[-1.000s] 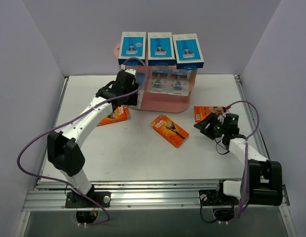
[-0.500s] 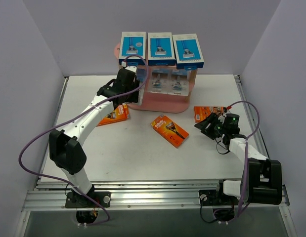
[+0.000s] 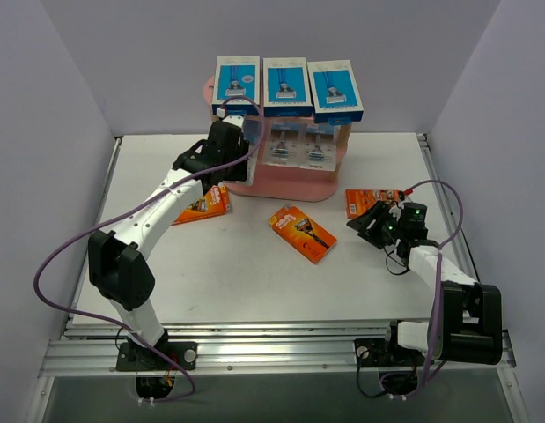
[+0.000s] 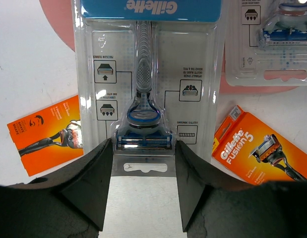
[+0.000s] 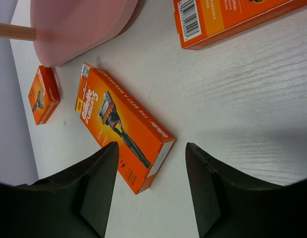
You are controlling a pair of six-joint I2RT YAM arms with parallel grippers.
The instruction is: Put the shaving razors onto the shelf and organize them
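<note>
The pink shelf point(image 3: 290, 183) stands at the back with three blue-and-white boxes point(image 3: 285, 86) on its top board. Two clear blister packs point(image 3: 300, 146) sit on the middle tier. My left gripper point(image 3: 244, 146) is at the shelf's left end. In the left wrist view it point(image 4: 143, 148) is closed on the hanger tab of a third blister pack point(image 4: 146, 74), holding it face-up between the fingertips. Three orange cards lie on the table: left point(image 3: 204, 204), middle point(image 3: 302, 233) and right point(image 3: 371, 202). My right gripper point(image 3: 367, 222) is open and empty point(image 5: 151, 148) near the middle orange card point(image 5: 121, 126).
White walls close in the table on three sides. A wooden shelf post point(image 5: 14, 30) and the pink bottom board point(image 5: 79, 25) show in the right wrist view. Purple cables loop off both arms.
My left gripper is still at the shelf's left end, with the blister pack between its fingers. The right arm has not moved.
</note>
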